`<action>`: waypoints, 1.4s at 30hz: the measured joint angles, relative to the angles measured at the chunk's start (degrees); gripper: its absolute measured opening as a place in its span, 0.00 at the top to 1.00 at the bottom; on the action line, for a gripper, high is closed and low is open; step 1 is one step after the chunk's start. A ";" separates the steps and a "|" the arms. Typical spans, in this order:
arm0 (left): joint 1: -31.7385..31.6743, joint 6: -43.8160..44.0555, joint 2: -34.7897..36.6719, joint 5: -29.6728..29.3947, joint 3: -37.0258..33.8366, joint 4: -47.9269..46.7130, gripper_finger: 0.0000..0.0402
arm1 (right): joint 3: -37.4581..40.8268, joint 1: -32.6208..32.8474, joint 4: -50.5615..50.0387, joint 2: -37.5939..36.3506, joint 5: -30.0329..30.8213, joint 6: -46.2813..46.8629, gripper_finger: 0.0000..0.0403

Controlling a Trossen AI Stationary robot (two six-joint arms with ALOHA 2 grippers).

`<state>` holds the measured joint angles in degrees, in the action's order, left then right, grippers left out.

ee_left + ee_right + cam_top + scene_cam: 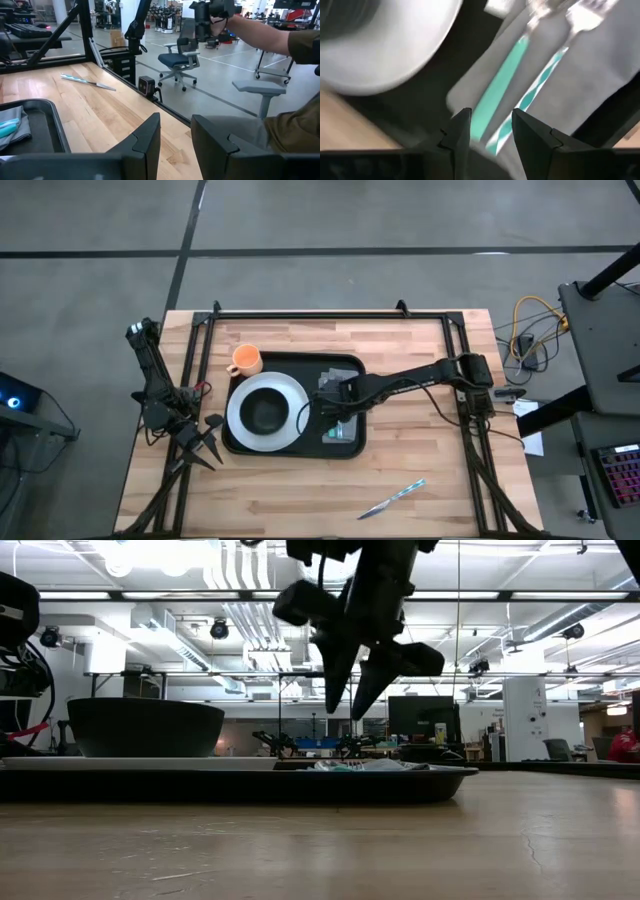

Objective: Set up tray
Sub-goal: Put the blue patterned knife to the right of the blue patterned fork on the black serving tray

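The black tray (290, 363) lies mid-table. On its left part rests a white plate (240, 415) bearing a black bowl (266, 413). On its right part lies a grey napkin (590, 75) with two teal-handled utensils (506, 77) on top. My right gripper (352, 690) hangs open above the napkin, fingers pointing down, clear of the tray, nothing between them. My left gripper (175, 145) waits open at the table's left edge, beside the tray.
An orange cup (245, 360) stands in the tray's far left corner. A teal-handled knife (393, 498) lies on the bare wood near the front right. Beyond the table's edge, a person's arm (260, 35) holds up a dark device.
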<state>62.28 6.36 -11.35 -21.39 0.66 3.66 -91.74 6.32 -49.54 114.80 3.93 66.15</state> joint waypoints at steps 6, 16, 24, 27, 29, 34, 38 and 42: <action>0.00 0.01 0.00 0.01 0.01 0.00 0.77 | 0.00 1.70 -0.01 -0.09 -8.11 -9.26 0.68; 0.00 0.01 0.00 0.02 0.01 0.00 0.77 | 0.00 7.69 -6.83 -0.09 -10.43 -21.36 0.72; 0.00 0.01 0.00 0.02 0.01 0.00 0.77 | 0.00 11.60 -12.48 -0.09 -10.43 -26.29 0.72; 0.01 -0.01 0.00 0.02 0.00 0.00 0.77 | 0.00 13.26 -12.96 -0.09 -10.41 -28.29 0.71; 0.02 -0.01 0.00 0.02 -0.01 0.00 0.77 | 0.00 14.56 -13.09 -0.09 -10.31 -30.15 0.71; 0.00 0.01 0.00 0.02 0.01 0.00 0.77 | 0.00 18.45 -13.12 -0.09 -6.36 -35.20 0.71; 0.00 0.01 0.00 0.02 0.01 0.00 0.77 | 0.05 22.10 -13.28 -0.09 -2.46 -39.25 0.71; 0.00 0.01 0.00 0.02 0.01 -0.01 0.77 | 0.15 25.47 -13.30 -0.09 -2.23 -40.85 0.71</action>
<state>62.28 6.37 -11.35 -21.37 0.67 3.65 -91.59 31.79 -62.84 114.72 1.69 25.30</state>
